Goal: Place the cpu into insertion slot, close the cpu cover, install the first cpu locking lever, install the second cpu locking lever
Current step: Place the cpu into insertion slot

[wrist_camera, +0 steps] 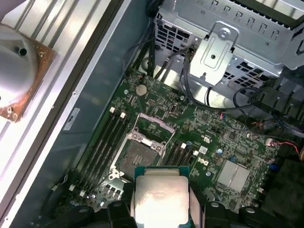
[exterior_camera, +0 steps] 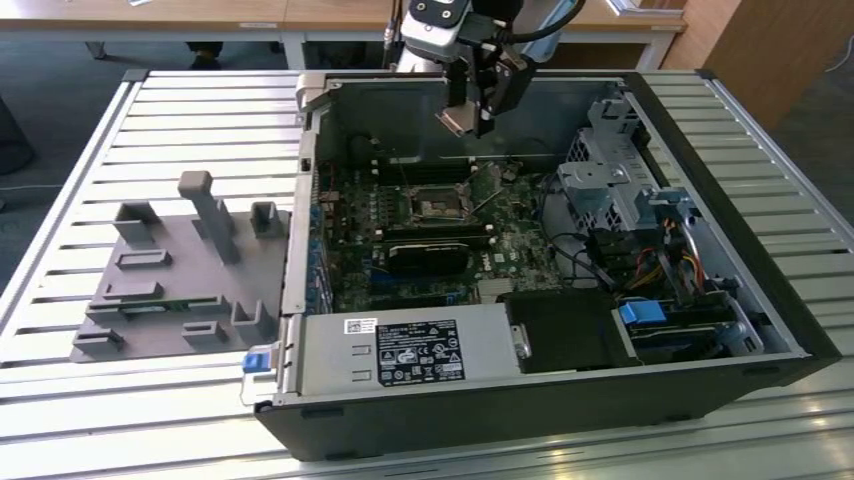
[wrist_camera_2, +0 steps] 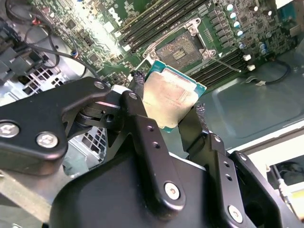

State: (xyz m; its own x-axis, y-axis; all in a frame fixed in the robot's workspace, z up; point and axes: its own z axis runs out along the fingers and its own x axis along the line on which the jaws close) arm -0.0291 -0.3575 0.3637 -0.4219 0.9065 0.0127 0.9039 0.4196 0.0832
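Fingers (wrist_camera_2: 142, 118) of the black jointed end effector (wrist_camera_2: 168, 95) are clamped on two opposite edges of the cpu (wrist_camera_2: 173, 102), a small flat square chip with a pale silvery-beige metal top and a thin green rim. In the exterior view the chip hangs in the air inside the open dark grey computer case (exterior_camera: 534, 420), well above the green circuit board (exterior_camera: 521, 230) and touching nothing but the end effector.

The insertion slot (wrist_camera: 137, 154), a small square dark socket with a silvery metal rim, lies empty on that board with its bed uncovered. In the first wrist view the chip is near the socket but apart from it. The cpu cover (wrist_camera: 152, 126), a thin silvery metal frame plate with a square middle opening, stands tilted up from one edge of the socket, open. Long narrow black memory slots (wrist_camera: 102, 147) run beside the socket.

The case rests on a slatted silvery metal bench (exterior_camera: 200, 120). A grey moulded fixture tray (exterior_camera: 174, 290) sits on the bench at the exterior view's left of the case. Inside the case, a silvery power supply box with a white label (exterior_camera: 400, 350) fills the near edge, and a long black rectangular module (exterior_camera: 434, 250) lies between that box and the socket. A perforated grey metal drive cage (wrist_camera: 228, 42) stands at one side of the board.
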